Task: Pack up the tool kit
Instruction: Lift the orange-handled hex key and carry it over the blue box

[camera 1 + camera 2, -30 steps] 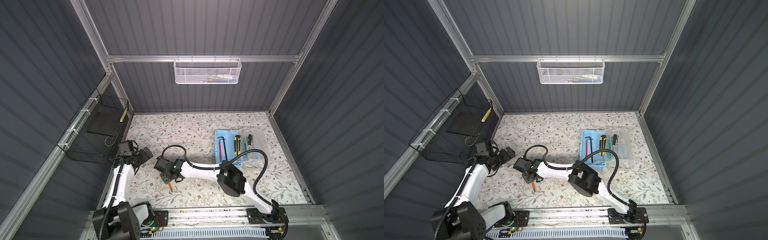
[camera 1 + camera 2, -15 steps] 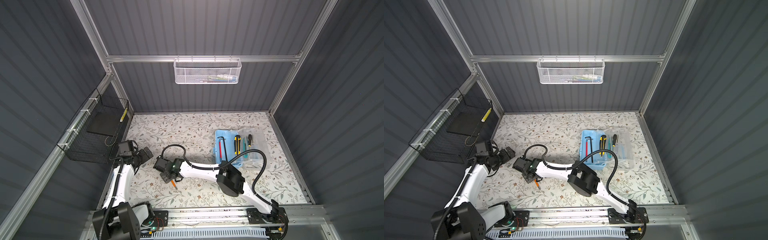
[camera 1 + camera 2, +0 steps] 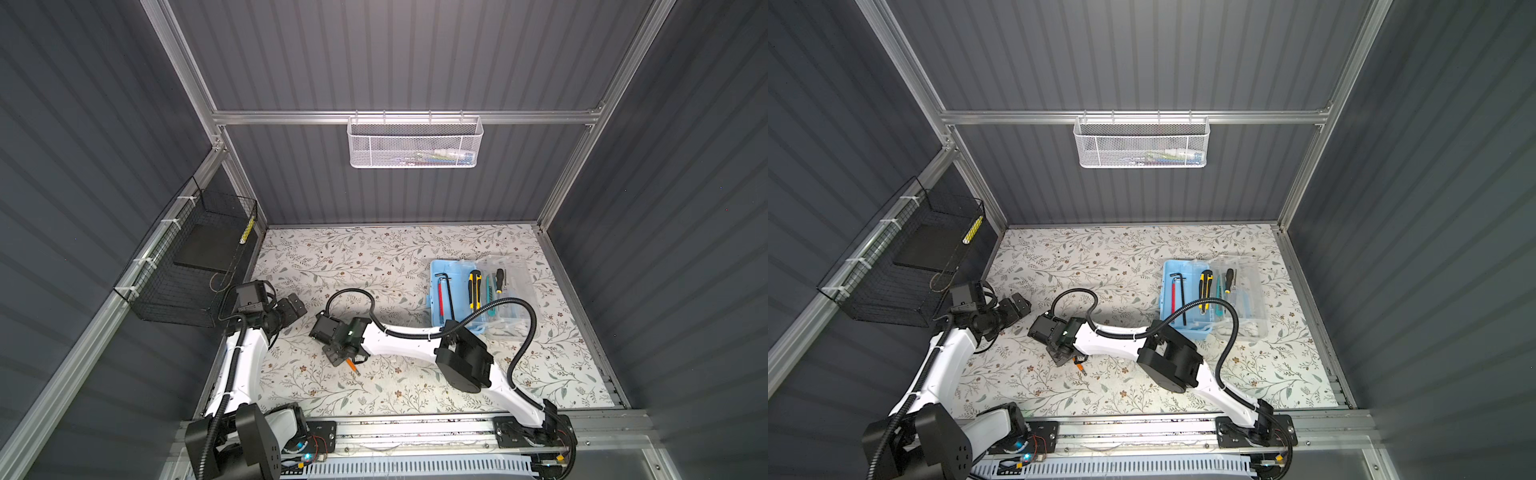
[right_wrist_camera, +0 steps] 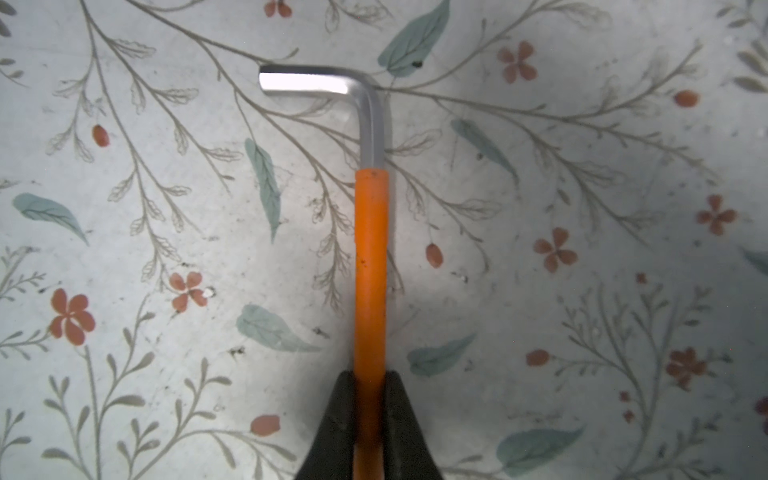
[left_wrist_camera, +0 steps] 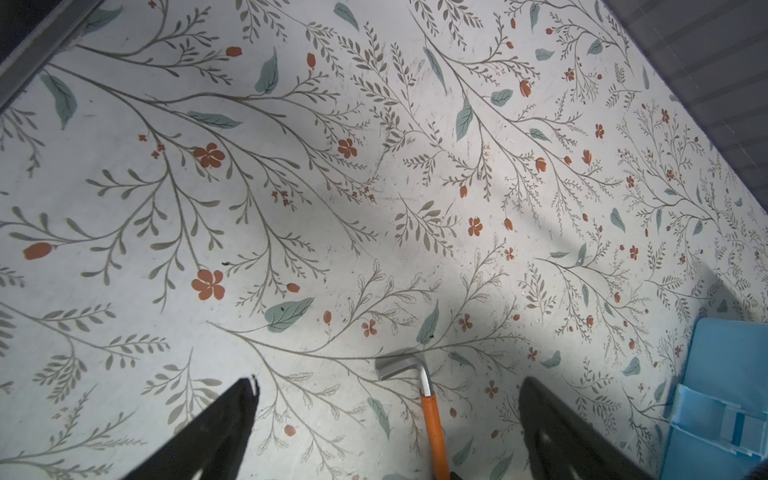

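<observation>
On the left of the flowery counter [image 3: 374, 257], our left gripper [image 3: 293, 305] hangs near the black wire basket [image 3: 187, 282]. Its jaws are wide open and hold nothing.

Near the middle, our right gripper [image 3: 345, 360] has its jaws shut tight on the orange sleeve of the orange hex key [image 4: 370, 249]. The bent silver end sticks out in front. We cannot tell if the key is touching the counter.

Far to the right sits the light-blue tool box [image 3: 459, 291] with its clear lid [image 3: 519, 286] open. A red hex key [image 3: 441, 297], a black hex key [image 3: 449, 295] and a yellow knife [image 3: 473, 289] lie inside.

We think the job now is to carry the orange key to the box. We should lift straight up first so the bent end does not drag. We should go slowly and keep the key flat. Then we turn it the same way as the other keys, go low into the box, and only then let go.
</observation>
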Action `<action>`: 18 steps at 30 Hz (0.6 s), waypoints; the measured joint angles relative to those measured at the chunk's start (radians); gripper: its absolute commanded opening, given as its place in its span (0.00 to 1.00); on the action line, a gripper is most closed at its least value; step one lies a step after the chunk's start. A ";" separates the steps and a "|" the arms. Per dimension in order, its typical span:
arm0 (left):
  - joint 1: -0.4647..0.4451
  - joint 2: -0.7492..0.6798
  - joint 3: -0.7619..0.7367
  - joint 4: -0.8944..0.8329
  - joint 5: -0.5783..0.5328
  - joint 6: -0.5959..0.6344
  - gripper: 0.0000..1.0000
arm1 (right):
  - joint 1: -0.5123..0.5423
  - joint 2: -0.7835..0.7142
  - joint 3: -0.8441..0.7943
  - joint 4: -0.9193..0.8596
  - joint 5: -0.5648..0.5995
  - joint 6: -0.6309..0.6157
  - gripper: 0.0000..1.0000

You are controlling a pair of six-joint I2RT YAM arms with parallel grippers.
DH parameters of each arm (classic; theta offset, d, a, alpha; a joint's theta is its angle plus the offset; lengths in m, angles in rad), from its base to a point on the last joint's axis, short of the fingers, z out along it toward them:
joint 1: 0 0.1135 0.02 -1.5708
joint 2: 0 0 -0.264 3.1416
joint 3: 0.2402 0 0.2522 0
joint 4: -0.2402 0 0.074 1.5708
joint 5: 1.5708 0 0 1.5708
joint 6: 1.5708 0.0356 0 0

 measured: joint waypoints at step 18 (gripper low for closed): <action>0.000 0.006 0.000 0.019 0.010 0.007 0.99 | -0.155 -0.472 -0.412 0.037 0.155 0.072 0.00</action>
